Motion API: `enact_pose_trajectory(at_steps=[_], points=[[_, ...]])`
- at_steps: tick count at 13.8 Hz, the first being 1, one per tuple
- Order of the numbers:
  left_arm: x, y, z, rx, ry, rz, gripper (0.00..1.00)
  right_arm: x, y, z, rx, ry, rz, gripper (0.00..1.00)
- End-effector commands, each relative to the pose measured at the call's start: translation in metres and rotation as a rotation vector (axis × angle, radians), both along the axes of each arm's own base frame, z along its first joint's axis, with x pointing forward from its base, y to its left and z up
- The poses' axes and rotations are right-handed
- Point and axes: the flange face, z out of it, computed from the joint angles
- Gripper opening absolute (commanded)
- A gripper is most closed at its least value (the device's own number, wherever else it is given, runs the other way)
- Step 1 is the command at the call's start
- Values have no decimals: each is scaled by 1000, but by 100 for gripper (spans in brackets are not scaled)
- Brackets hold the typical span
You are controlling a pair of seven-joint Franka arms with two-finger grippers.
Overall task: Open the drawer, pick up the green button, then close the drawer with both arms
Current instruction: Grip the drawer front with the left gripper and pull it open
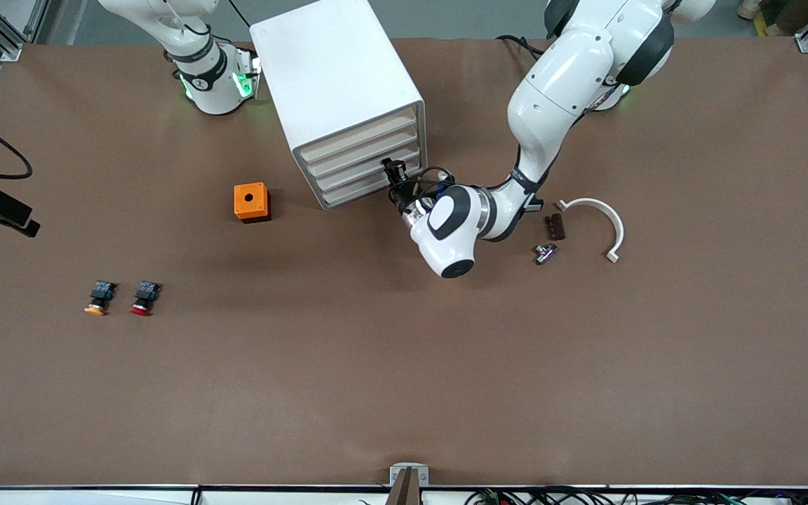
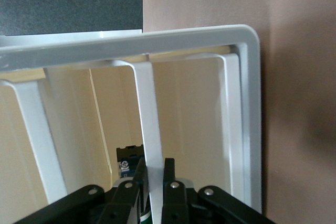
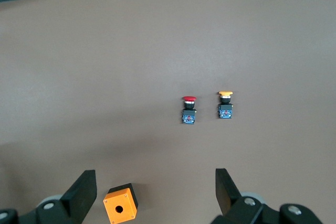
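Nearest the front camera, toward the right arm's end of the table, lie two small push buttons side by side: a yellow-capped button [image 1: 97,297] and a red-capped button [image 1: 144,297], each with a round glossy cap on a black-and-blue blocky body. Farther back sits an orange box [image 1: 252,202], a matte cube with one round hole in its top face. Toward the left arm's end lie a small metal fitting [image 1: 545,252], a dark brown ridged block [image 1: 555,226] and a curved white plastic bracket [image 1: 599,223] shaped like a half ring.

The left gripper [image 1: 395,177] is at the front of the cabinet [image 1: 337,91], a boxy smooth white shell with rounded edges and four shallow drawers with cream fronts. Its black fingers [image 2: 169,174] are closed on a thin white lip of the drawer [image 1: 365,188], the second one from the bottom, which appears fully pushed in. In the left wrist view a small black-and-blue object shows just beside the fingers; it may be the green-capped button, but I cannot tell.

The right arm waits, raised over the table, its right gripper [image 3: 155,192] with fingers spread wide and empty above the orange box. The table [image 1: 404,365] is covered in plain brown matte sheet.
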Motion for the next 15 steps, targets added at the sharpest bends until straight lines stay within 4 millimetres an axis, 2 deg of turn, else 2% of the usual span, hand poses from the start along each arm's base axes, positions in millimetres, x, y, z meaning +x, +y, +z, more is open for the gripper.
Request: enact_pose_trajectory(at_steps=[1,4,8,12,13,15], points=[[38,23,10,-39,-20,56,0,-2,2,2,-1,-4,-5,100],[70,43,21,-67,-53,104,0,-1,5,1,0,-2,0,100],[99,68,27,-89,-98,151,0,-2,10,0,-9,9,11,100],[117,79,32,-106,-149,176,0,-3,15,-2,-23,25,6,100],[121,82,32,-111,-159,183,0,-3,19,-2,-14,26,-9,100],[124,85,32,-126,-182,185,3,-5,52,-1,-12,27,-30,100]])
